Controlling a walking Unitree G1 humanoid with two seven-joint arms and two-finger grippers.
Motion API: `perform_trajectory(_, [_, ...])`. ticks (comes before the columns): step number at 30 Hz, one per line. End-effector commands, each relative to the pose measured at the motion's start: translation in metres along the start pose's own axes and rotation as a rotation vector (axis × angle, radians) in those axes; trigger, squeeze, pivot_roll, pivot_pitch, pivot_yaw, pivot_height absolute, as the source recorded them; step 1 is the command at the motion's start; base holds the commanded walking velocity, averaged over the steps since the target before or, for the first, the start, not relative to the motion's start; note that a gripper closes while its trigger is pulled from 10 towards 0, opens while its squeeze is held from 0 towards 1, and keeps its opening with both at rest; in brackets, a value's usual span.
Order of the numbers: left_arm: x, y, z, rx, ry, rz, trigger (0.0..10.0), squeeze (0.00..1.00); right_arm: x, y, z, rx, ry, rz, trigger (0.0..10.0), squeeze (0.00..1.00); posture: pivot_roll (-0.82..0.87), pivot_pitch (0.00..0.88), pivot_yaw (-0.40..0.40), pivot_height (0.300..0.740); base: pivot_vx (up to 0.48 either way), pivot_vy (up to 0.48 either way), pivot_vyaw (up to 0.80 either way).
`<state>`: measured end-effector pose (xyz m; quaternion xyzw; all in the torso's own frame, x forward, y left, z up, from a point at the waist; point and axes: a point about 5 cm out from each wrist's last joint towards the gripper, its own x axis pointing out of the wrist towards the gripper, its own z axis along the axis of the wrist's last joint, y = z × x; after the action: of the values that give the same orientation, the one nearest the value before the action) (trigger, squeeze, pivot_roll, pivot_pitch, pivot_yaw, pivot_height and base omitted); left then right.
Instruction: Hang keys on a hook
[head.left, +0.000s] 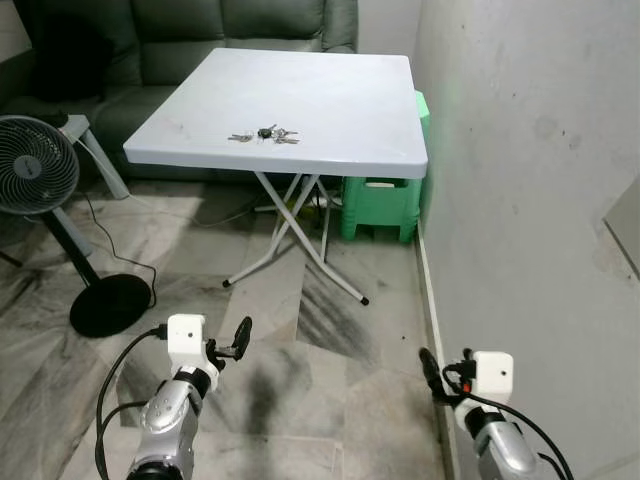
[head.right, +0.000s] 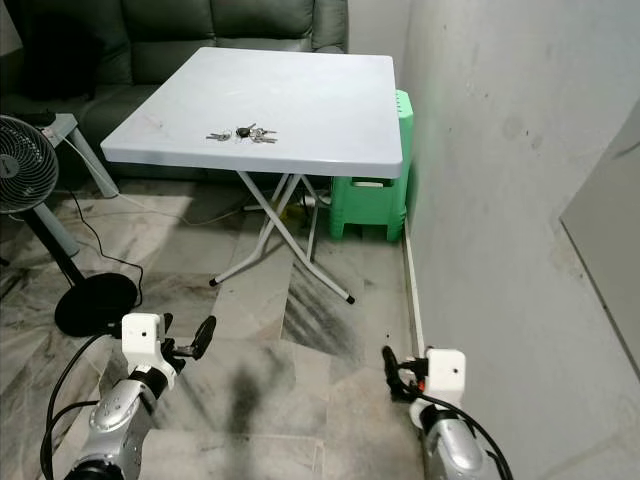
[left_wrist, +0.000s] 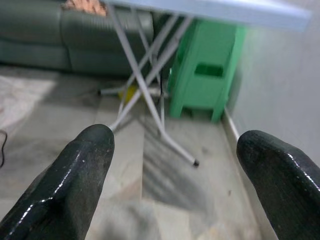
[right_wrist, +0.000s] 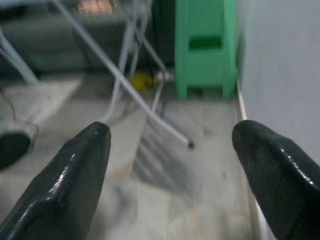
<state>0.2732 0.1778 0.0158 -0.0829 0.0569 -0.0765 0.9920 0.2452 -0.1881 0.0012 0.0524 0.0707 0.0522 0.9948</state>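
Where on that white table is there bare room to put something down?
Nearly all of the table is bare: the whole far half toward the sofa, and the side along the wall. The keys lie near the front edge, with bare patches to either side. Underneath it is crowded, with crossed legs and a green stool.

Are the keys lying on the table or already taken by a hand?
Lying on the table: the keys rest flat on the white table, with both hands in front of the table.
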Motion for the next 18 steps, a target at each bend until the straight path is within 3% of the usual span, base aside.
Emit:
perform_trajectory(1, [0.0, 0.001, 0.011, -0.01, -0.058, -0.001, 10.0, 0.0, 0.001, 0.007, 0.011, 0.012, -0.072, 0.015, 10.0, 0.0, -0.04, 0.0, 0.024, 0.74, 0.0, 0.0, 0.0])
perform_trajectory(11, [0.005, -0.008, 0.05, -0.021, -0.201, -0.023, 10.0, 0.0, 0.009, 0.02, 0.059, 0.003, -0.24, 0.057, 10.0, 0.0, -0.03, 0.0, 0.021, 0.74, 0.0, 0.0, 0.0])
perform_trajectory(18, [0.001, -0.006, 0.057, -0.041, -0.201, -0.007, 10.0, 0.0, 0.005, 0.02, 0.062, 0.006, -0.229, 0.056, 10.0, 0.0, -0.03, 0.0, 0.02, 0.74, 0.0, 0.111, 0.0])
